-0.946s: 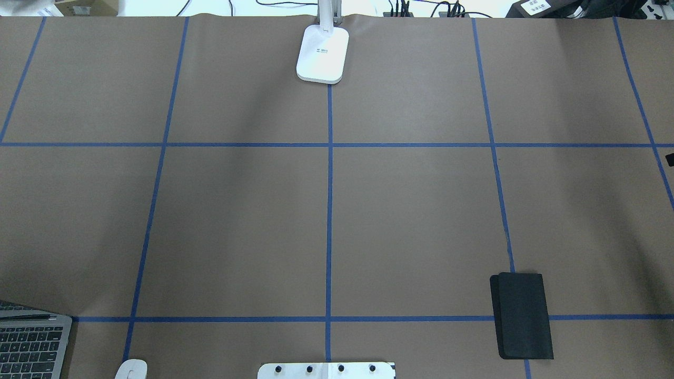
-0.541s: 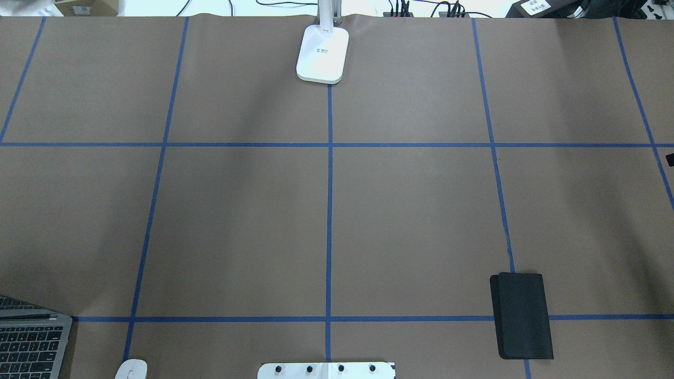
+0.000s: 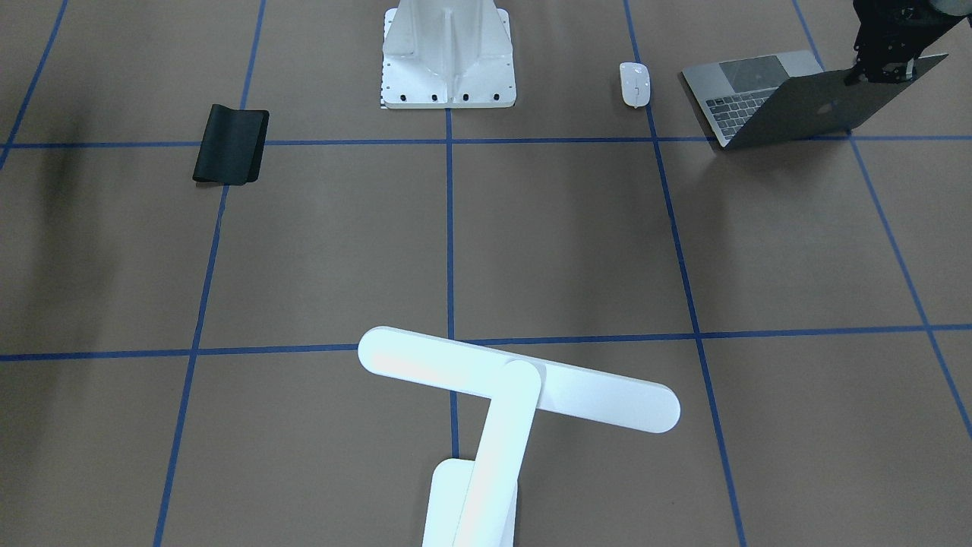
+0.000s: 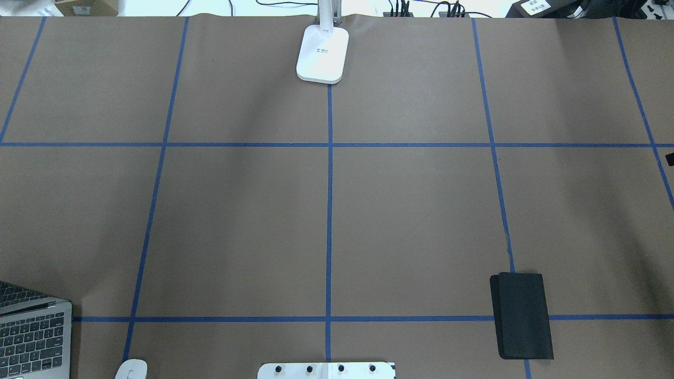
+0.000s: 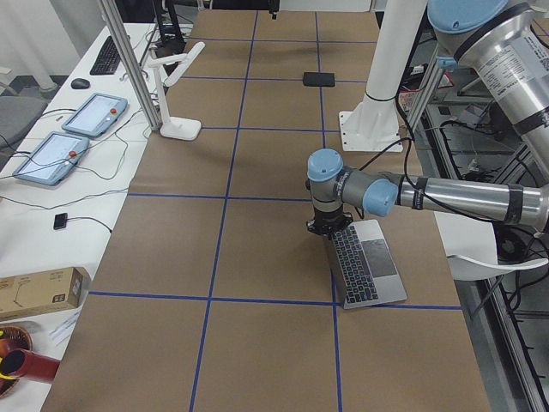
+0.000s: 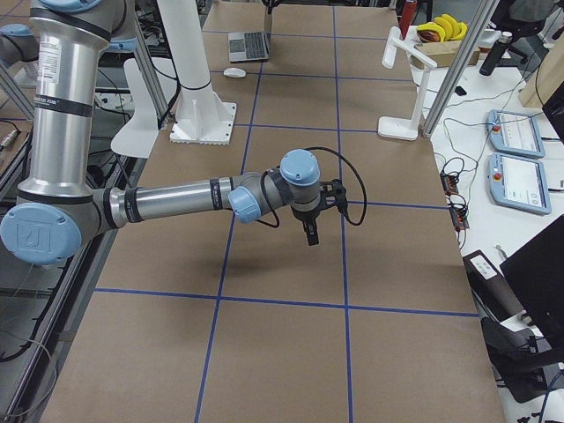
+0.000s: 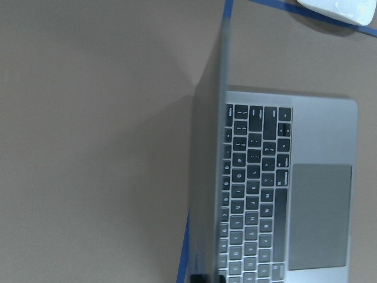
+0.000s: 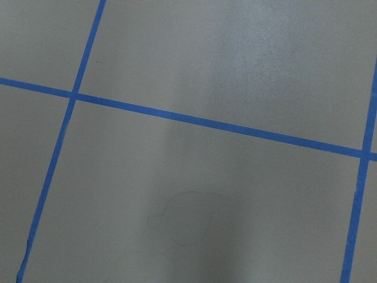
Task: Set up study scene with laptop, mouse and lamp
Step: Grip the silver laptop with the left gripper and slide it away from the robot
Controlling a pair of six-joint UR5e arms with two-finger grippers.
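The laptop (image 3: 790, 95) stands open near the robot's base on its left side, and its keyboard shows in the overhead view (image 4: 31, 337). My left gripper (image 3: 881, 74) is shut on the top edge of its lid. The left wrist view shows the lid edge-on beside the keys (image 7: 253, 188). The white mouse (image 3: 635, 83) lies just beside the laptop. The lamp (image 3: 516, 378) stands at the far middle edge, with its base (image 4: 322, 54) on the centre line. My right gripper (image 6: 310, 231) hangs above bare table. I cannot tell whether it is open or shut.
A black mouse pad (image 4: 521, 316) lies near the robot on its right side. The white bolted pedestal (image 3: 448, 53) stands at the near middle edge. Blue tape lines divide the brown table (image 4: 410, 221). Tablets and cables lie beyond the far edge.
In the overhead view the laptop's lid edge has shifted a little toward the far side, and more of the keyboard shows. Nothing else has moved.
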